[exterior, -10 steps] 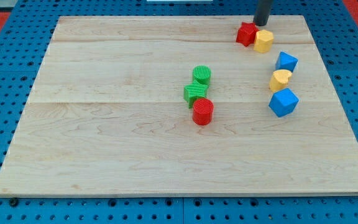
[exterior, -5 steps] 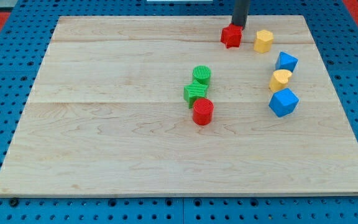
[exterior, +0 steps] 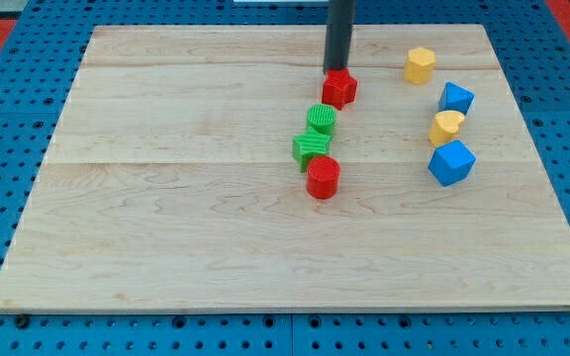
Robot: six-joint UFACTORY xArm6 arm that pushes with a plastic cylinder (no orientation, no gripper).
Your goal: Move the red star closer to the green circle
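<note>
The red star [exterior: 340,89] lies on the wooden board, just up and right of the green circle [exterior: 321,120], with a narrow gap between them. My tip [exterior: 336,72] touches the star's upper left edge; the dark rod rises from there to the view's top. Below the green circle sits a green star [exterior: 311,148], and a red cylinder [exterior: 323,178] sits below that.
At the view's right stand a yellow hexagon block [exterior: 420,65], a small blue block [exterior: 456,98], a yellow rounded block [exterior: 446,128] and a larger blue block [exterior: 451,162]. The board [exterior: 166,218] rests on a blue pegboard.
My tip has pushed the red star down and to the left, away from the yellow hexagon block, to just beside the green circle. The other blocks have not moved.
</note>
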